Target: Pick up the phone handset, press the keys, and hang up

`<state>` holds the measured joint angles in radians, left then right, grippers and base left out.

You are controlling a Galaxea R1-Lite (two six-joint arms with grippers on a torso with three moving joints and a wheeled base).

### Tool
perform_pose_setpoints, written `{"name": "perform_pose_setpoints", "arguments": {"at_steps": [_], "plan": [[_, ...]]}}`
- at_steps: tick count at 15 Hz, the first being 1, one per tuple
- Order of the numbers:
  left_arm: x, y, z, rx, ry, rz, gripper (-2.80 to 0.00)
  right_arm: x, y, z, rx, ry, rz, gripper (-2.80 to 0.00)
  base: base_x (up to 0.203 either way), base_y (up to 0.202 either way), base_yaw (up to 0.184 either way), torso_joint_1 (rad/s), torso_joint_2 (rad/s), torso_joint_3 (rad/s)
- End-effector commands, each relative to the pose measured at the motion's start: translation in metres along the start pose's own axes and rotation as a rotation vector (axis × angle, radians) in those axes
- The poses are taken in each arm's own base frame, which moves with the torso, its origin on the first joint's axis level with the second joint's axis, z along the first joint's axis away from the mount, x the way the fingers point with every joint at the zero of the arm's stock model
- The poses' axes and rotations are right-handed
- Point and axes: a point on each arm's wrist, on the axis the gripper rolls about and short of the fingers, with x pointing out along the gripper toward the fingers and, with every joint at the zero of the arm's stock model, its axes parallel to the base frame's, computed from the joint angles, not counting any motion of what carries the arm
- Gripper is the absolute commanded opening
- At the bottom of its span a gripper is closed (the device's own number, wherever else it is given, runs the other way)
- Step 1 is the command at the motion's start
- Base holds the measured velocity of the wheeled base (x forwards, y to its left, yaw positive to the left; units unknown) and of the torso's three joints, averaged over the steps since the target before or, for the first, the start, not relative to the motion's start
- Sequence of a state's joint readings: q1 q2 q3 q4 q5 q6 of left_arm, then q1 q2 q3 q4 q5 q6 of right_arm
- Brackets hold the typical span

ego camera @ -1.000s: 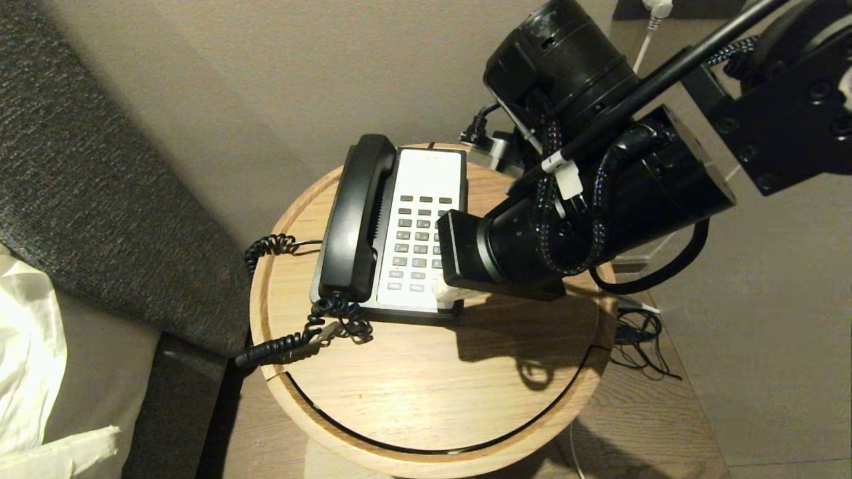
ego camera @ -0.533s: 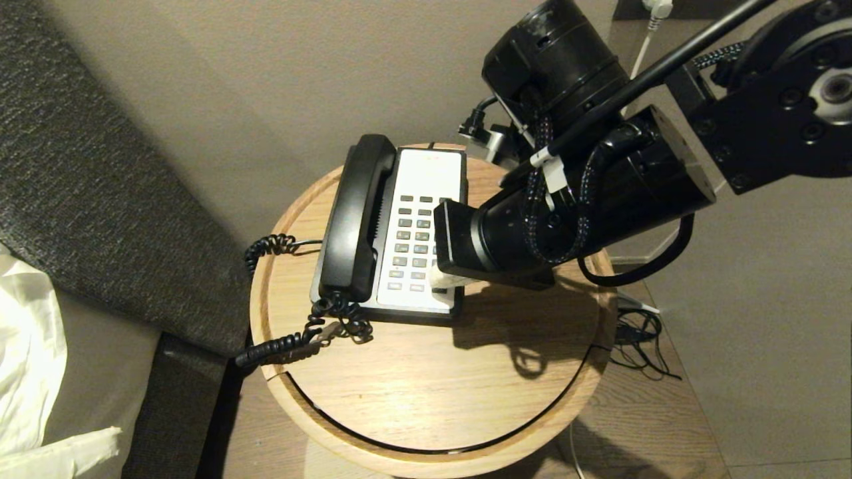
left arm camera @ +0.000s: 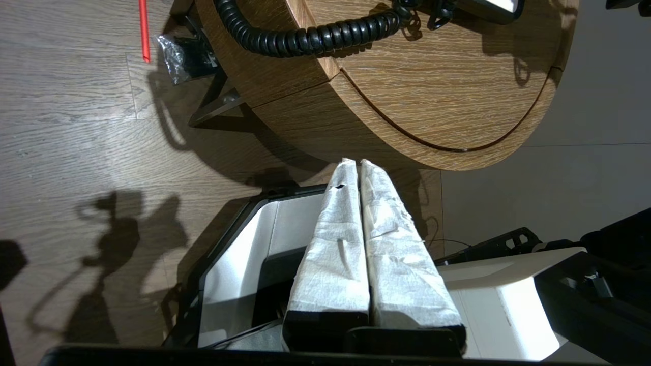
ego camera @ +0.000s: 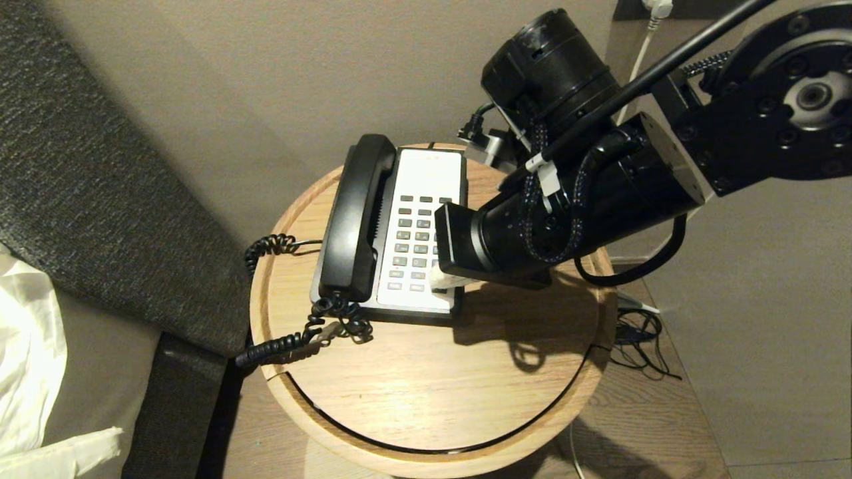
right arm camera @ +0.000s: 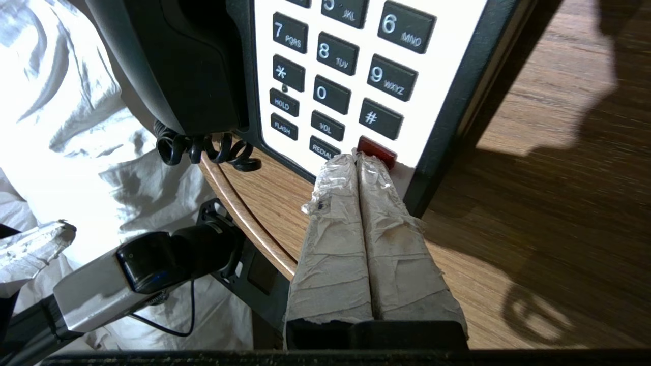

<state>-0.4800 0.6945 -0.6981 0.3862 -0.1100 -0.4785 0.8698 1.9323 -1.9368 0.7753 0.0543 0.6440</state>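
A brown wood-plank floor [left arm camera: 66, 117] and a plain beige wall are framing the scene, with a dark textured upholstered panel [ego camera: 93, 166] running down the left side and white bedding [ego camera: 26, 346] lying below it. A round wooden side table [ego camera: 426, 386] is standing in the middle, its top ringed by a raised rim. The right arm [ego camera: 599, 193] is reaching in from the upper right, its thick black links crossing over the far right part of the table. The phone base [ego camera: 426, 193], black with a white faceplate, is sitting on the far half of the tabletop. The phone handset [ego camera: 356, 213] is lying in its cradle along the left side of the base, and its black coiled cord [ego camera: 293, 339] is trailing off the near end and over the table's left edge. The keys [right arm camera: 335, 76] are filling the faceplate in a grid just beside the handset. The right gripper [right arm camera: 356, 162] is hanging over the near right corner of the faceplate, its two tape-wrapped fingers pressed together with nothing between them, the tips lying at the reddish key [right arm camera: 376, 149] in the second row from the bottom; whether they are touching it I cannot tell. The left gripper [left arm camera: 355, 165] is parked low beside the table, well off its left side, its white-wrapped fingers likewise closed flat against each other and empty.
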Motion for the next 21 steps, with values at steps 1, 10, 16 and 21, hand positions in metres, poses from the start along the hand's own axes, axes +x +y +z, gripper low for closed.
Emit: {"name": "perform_pose_setpoints", "arguments": {"at_steps": [1, 10, 16, 21], "plan": [[0.001, 0.000, 0.000, -0.004, 0.006, 0.002, -2.80, 0.004, -0.001, -0.001, 0.004, 0.017, -0.013, -2.80, 0.000, 0.000, 0.000, 0.000, 0.00, 0.000], [0.000, 0.000, 0.000, -0.004, 0.004, 0.001, -2.80, 0.010, -0.004, -0.002, -0.025, 0.006, -0.059, -2.80, 0.000, 0.000, 0.000, 0.000, 0.00, 0.000], [0.000, 0.001, -0.003, -0.004, 0.005, 0.000, -2.80, -0.059, 0.000, -0.005, -0.011, -0.079, 0.003, -2.80, 0.000, 0.000, 0.000, 0.000, 0.00, 0.000], [-0.001, 0.004, -0.006, -0.004, -0.010, 0.034, -2.80, -0.124, -0.008, -0.018, 0.115, -0.162, 0.022, -2.80, 0.000, 0.000, 0.000, 0.000, 0.00, 0.000]]}}
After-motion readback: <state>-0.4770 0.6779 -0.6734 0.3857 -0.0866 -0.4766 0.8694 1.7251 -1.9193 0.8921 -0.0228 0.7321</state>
